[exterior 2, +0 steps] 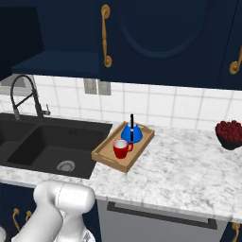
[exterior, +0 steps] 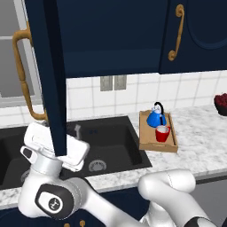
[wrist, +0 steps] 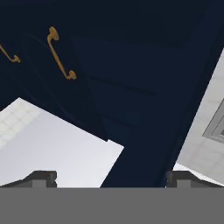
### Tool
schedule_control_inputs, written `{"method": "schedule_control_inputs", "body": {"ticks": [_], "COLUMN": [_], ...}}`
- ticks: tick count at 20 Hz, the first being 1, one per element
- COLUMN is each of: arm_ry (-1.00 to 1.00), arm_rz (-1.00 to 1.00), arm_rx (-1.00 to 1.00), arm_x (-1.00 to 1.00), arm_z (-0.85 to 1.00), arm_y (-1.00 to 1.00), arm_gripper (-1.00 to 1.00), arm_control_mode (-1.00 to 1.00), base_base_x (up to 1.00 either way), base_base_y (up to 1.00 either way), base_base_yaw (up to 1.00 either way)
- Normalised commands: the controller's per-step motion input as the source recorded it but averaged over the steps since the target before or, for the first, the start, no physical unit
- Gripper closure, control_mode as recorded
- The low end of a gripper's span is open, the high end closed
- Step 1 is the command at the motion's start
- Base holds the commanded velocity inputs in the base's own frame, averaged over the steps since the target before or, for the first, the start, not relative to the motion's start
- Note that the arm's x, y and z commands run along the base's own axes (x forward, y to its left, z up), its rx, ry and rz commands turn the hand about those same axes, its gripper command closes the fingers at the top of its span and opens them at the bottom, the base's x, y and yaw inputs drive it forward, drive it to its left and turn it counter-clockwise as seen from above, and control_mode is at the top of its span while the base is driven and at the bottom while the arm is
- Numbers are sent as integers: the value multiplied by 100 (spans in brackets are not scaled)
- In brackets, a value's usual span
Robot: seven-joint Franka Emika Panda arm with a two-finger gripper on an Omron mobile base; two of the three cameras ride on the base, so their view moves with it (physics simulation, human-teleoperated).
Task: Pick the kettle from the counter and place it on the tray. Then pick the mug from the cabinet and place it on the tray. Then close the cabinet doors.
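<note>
My gripper (wrist: 109, 177) is spread wide astride the open cabinet door (exterior: 48, 80) at left of frame, so pushing off-center risks it slipping past.

A simulated kitchen with a white tiled wall (exterior 2: 156, 106) bearing a grey double outlet (exterior 2: 97, 87), a window (exterior: 9, 53) at left, a black double sink (exterior 2: 42, 144) with a dark arched faucet (exterior 2: 21, 94), and a dark bowl of red fruit (exterior 2: 230, 134).
</note>
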Motion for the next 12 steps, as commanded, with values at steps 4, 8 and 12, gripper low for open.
{"method": "schedule_control_inputs", "body": {"ticks": [4,8,12], "arm_ry": [-2,0,2], "arm_rz": [0,0,0], "arm_rx": [10,10,11], "arm_x": [-14,6,17], "arm_z": [21,29,47], "arm_y": [-91,-91,-88], "arm_gripper": [-100,-100,-100], "arm_control_mode": [-100,-100,-100], "base_base_x": [0,0,0], "base_base_y": [0,0,0], "base_base_yaw": [0,0,0]}}
